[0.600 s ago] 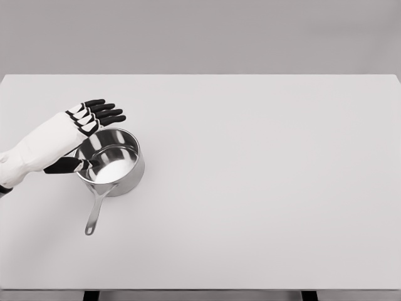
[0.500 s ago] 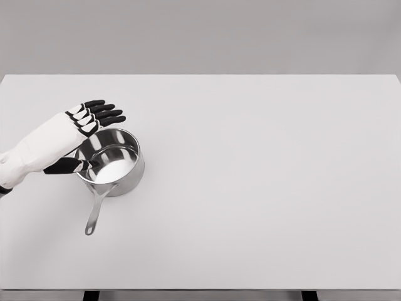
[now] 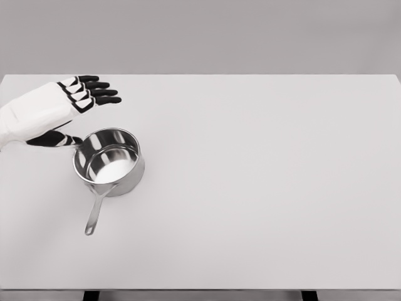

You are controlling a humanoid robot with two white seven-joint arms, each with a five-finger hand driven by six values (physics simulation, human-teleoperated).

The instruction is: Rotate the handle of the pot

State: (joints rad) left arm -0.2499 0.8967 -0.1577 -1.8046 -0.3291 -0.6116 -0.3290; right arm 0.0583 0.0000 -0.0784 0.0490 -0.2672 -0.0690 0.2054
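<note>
Head view, the only feed I have. Left hand point(image 3: 59, 110) comes in from the left edge, fingers point(image 3: 94, 92) stretched out flat and loosely together, thumb tucked below the palm; it grips nothing. Released, then, and hovering over the table point(image 3: 263, 175) rather than resting on anything I can make out.

The pot point(image 3: 109, 162) sits just below and a little to the right of that hand, upright, open mouth toward the camera, steel wall bright. The thumb side of the hand is close to the pot's far-left rim; I cannot tell whether they touch (the dark thumb and the rim nearly meet in this render, no gap I can swear to).

The handle point(image 3: 96, 210) is what matters. It leaves the pot's near side and runs down and slightly left, away from the hand, its long axis close to straight toward the robot. So the pot body lies between the fingers and the handle: the handle's free end is the part farthest from the hand.

Right arm does not show anywhere in this view, so the left hand is the only candidate and plainly the nearer one.

My reading: to swing the handle, the hand has to come round the pot's left flank and down to the handle, or push the rim itself to spin the pot.
</note>
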